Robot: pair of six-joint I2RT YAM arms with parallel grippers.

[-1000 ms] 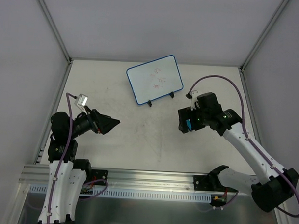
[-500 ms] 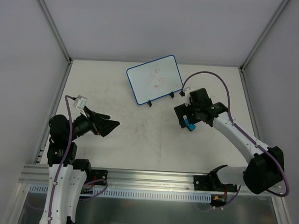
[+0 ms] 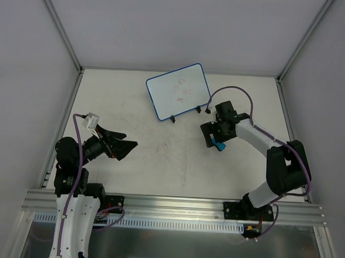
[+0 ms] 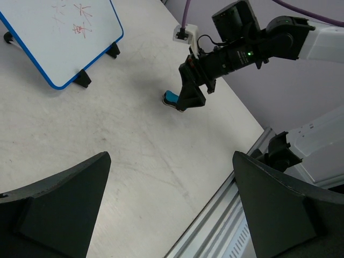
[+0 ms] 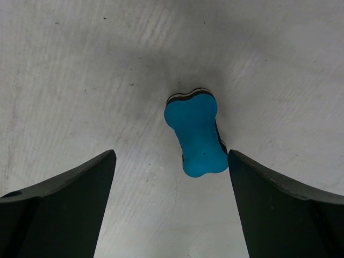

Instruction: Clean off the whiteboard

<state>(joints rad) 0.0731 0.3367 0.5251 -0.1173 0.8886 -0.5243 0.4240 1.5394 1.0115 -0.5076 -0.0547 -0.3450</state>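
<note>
At the far middle of the worktop (image 3: 154, 173) stands the whiteboard (image 3: 178, 91), turned at a slant, its blue rim resting on two black feet on its near edge. Faint red marks show on its white face; the left wrist view catches them too, near the board's upper part (image 4: 59, 37).

Near the board's right foot, the right end effector (image 3: 214, 140) points down at the worktop with its fingers spread wide. A small blue eraser (image 5: 196, 135) lies flat on the surface between them. In the right wrist view it sits closer to the right-hand finger (image 5: 285, 209) than to the other, and a thin gap seems to show on that side; neither finger has hold of it. The left wrist view shows the same eraser (image 4: 172, 98) at the tip of that end effector (image 4: 189, 99).

The left end effector (image 3: 129, 140) hangs above the left part of the worktop, well apart from the board and the eraser. Its fingers are spread fully wide and hold nothing.
</note>
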